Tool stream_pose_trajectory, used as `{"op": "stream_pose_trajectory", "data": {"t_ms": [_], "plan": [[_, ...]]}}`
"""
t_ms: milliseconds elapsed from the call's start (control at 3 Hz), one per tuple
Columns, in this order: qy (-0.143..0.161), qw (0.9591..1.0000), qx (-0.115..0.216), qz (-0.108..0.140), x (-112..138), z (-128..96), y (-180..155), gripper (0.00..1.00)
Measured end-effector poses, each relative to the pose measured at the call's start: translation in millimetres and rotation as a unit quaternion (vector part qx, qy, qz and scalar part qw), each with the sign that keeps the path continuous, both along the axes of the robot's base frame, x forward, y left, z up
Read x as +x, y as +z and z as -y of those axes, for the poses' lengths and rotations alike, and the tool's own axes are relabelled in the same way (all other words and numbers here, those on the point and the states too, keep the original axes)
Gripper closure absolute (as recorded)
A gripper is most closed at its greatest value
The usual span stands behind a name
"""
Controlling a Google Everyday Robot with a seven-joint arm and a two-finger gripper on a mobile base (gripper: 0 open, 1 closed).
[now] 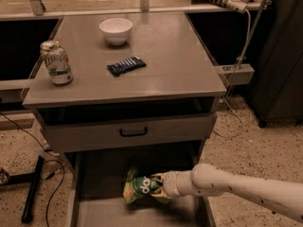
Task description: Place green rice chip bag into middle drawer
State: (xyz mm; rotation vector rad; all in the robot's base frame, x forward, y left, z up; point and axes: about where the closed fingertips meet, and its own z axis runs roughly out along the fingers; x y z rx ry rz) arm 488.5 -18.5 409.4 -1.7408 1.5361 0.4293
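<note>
1. Worktop [189,74] of a grey cabinet, broadest thing in view, carrying three small items set well apart.
2. Pulled-out middle drawer [104,214], low at the front, grey floor and low side walls showing, just beneath a closed drawer front [85,137] with a black bar handle [133,132].
3. Pale arm [246,190], reaching in from the lower right across the right wall of the middle drawer.
4. Crinkly green rice chip bag [139,187], within the middle drawer, toward its back and near its centre, tilted, dark oval logo facing up. Resting on the floor or held just above it: cannot tell.
5. Clenched hand [163,186] at the tip of the arm, directly right of the green rice chip bag, grasping its right edge, with the rest of the bag jutting out to the left.
6. Upright can [57,63], near the left edge of the worktop.
7. White bowl [116,30], toward the back, about mid-width.
8. Dark-blue striped wrapper [126,65], lying flat near the centre, in front of the bowl and right of the can.
</note>
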Motion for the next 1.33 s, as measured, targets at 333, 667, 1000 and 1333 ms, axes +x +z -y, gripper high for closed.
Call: {"op": "stream_pose_trajectory", "data": {"t_ms": [333,667,1000,1333], "plan": [[-0.002,1.0000,-0.002,0.003,0.9,-1.2,0.6,0.91],[-0.002,1.0000,-0.001,0.003,0.8,-1.3,0.6,0.73],[-0.002,1.0000,-0.001,0.003,0.8,-1.3,0.6,0.51],[-0.002,1.0000,-0.001,0.003,0.8,-1.3,0.6,0.27]]}}
